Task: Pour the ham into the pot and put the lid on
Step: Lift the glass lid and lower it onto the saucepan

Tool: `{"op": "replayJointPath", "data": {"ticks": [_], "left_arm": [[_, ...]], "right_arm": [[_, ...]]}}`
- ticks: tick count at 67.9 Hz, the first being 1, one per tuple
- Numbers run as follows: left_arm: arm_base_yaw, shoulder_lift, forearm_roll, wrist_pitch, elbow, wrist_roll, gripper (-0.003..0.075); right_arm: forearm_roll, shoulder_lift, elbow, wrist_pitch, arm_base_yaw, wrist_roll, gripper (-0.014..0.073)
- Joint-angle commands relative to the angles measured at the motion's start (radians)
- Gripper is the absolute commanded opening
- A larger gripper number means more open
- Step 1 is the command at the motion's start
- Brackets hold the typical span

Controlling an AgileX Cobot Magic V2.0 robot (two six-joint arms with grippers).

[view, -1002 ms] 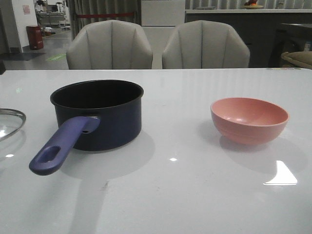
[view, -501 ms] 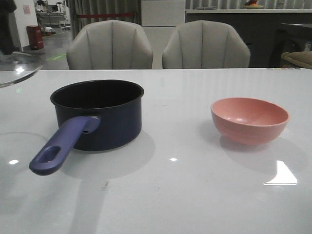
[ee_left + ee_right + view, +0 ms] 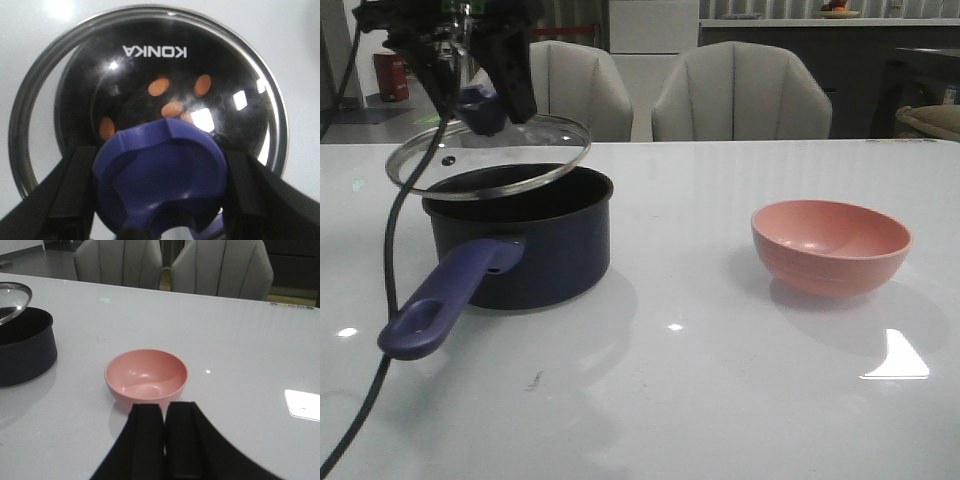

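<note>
Two black fingers (image 3: 70, 190) of the left gripper (image 3: 480, 95) are clamping the flared dark blue knob (image 3: 160, 182) of the round clear glass lid with a metal rim (image 3: 490, 155), one on each side of it. That gripper is reaching down from above at the table's left side, its black cable (image 3: 390, 250) drooping past the pot toward the near edge. It is holding the lid in the air just above the dark navy round saucepan (image 3: 520, 240), tilted, with the edge nearer the camera lower, and offset a little to the left of the pot's mouth, so the rims are not meeting. Through the glass in the left wrist view, five small rounded orange-pink chunks of ham (image 3: 159, 86) are lying on the pot's black floor.

Closed together with nothing between them, the fingers of the right gripper (image 3: 165, 440) are held back well short of the pink round bowl (image 3: 146, 376). The bowl is standing upright on the right side, well apart from the pot.

Everything is resting on a glossy white table (image 3: 720, 400) that is mirroring ceiling lights. Behind it two grey padded chairs (image 3: 740, 95) are standing side by side, with a dim room beyond.

Lengthwise, the pot's purple-blue handle (image 3: 445, 300) is running from the pot wall toward the front left, its end with the hole nearest the camera.
</note>
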Motion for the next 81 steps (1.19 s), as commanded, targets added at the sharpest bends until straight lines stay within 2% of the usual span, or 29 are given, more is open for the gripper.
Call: {"op": "replayJointPath", "data": {"ticks": [1,34,64,71,81], "left_arm": [[-0.010,-0.036,-0.001,-0.038,-0.041,0.000,0.0134],[-0.010,-0.027,-0.007,-0.145,-0.043,0.000,0.0134],[-0.010,0.007,-0.025,-0.120,-0.049,0.000,0.0137],[-0.010,0.024,-0.028,-0.118,-0.049,0.000,0.0158],[-0.010,0.044,-0.030,-0.122,-0.051,0.000,0.0244]], "right_arm": [[0.002,0.010,-0.026,-0.079,-0.001,-0.010,0.0150],[0.002,0.010,-0.026,-0.079,-0.001,-0.010,0.0150],[0.002,0.010,-0.026,-0.079,-0.001,-0.010,0.0150],[0.002,0.010,-0.026,-0.079,-0.001,-0.010,0.0150],[0.002,0.010,-0.026,-0.079,-0.001,-0.010,0.0150]]}}
